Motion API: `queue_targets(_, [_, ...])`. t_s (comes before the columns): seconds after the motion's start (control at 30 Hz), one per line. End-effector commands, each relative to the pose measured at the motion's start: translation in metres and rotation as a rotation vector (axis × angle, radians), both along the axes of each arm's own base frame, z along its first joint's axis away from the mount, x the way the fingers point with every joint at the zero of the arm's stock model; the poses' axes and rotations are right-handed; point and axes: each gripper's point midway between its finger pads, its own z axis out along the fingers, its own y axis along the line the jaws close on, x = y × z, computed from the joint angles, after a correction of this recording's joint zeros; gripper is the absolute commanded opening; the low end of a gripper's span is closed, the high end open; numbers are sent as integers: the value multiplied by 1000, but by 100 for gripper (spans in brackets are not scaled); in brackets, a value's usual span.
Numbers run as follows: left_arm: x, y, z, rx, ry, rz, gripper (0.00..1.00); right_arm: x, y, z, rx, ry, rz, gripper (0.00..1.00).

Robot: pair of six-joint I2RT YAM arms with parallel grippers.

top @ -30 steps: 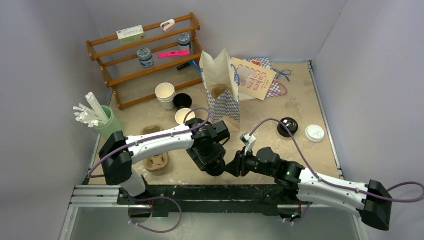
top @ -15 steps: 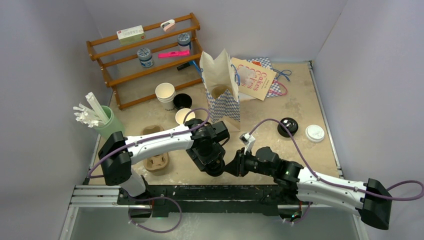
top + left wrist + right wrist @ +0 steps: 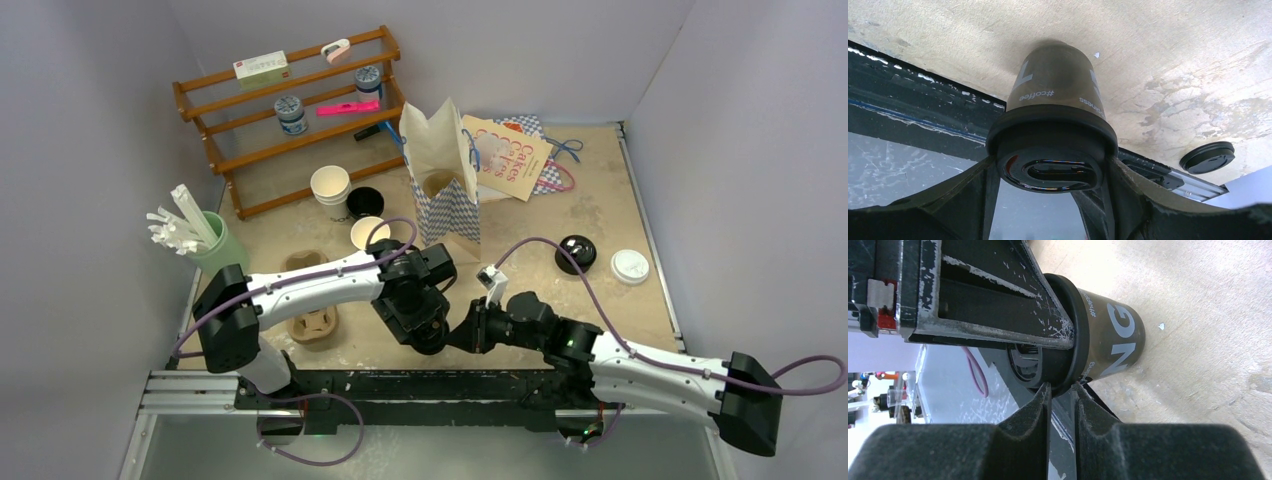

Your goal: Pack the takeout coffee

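Note:
The takeout coffee (image 3: 1055,85), a black paper cup with white lettering and a black sip lid (image 3: 1048,150), stands on the table near the front edge. My left gripper (image 3: 1048,172) is shut on the lid from both sides. In the top view the left gripper (image 3: 425,325) hides most of the cup. My right gripper (image 3: 463,333) comes in from the right. In the right wrist view its jaws (image 3: 1060,390) are nearly shut and pinch the lid's rim (image 3: 1079,347), beside the cup (image 3: 1113,340).
A checked paper bag (image 3: 440,170) stands open behind the grippers. A cardboard cup carrier (image 3: 312,325) lies at the left. A green cup of sticks (image 3: 215,250), white cups (image 3: 330,185), a spare black lid (image 3: 576,252), a white lid (image 3: 630,265) and a wooden rack (image 3: 290,110) stand around.
My right arm has shifted slightly left, toward the cup. The left arm and the cup have stayed in place.

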Motion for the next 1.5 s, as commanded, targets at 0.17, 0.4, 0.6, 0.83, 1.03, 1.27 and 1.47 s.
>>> queue_targets(0.17, [-22,34,-62,193,89,-33,18,-16,-44,-62,-289,111,-26,22])
queue_targets(0.4, [-8,31,-53,210,46,-67,18,-3,-36,-15,-201,37,-65,42])
queue_targets(0.6, [23,29,-32,258,-31,-129,18,0,-39,19,-135,-23,-77,59])
queue_targets(0.83, [43,38,-3,322,-40,-286,17,11,-45,41,-126,-94,-123,63])
queue_targets(1.03, [62,35,20,289,-128,-370,17,20,-49,50,-138,-135,-159,63])
queue_targets(1.27, [70,28,17,257,-124,-450,38,24,-51,60,-151,-168,-161,64])
queue_targets(1.47, [83,28,32,201,-164,-447,67,24,-50,64,-159,-178,-146,66])
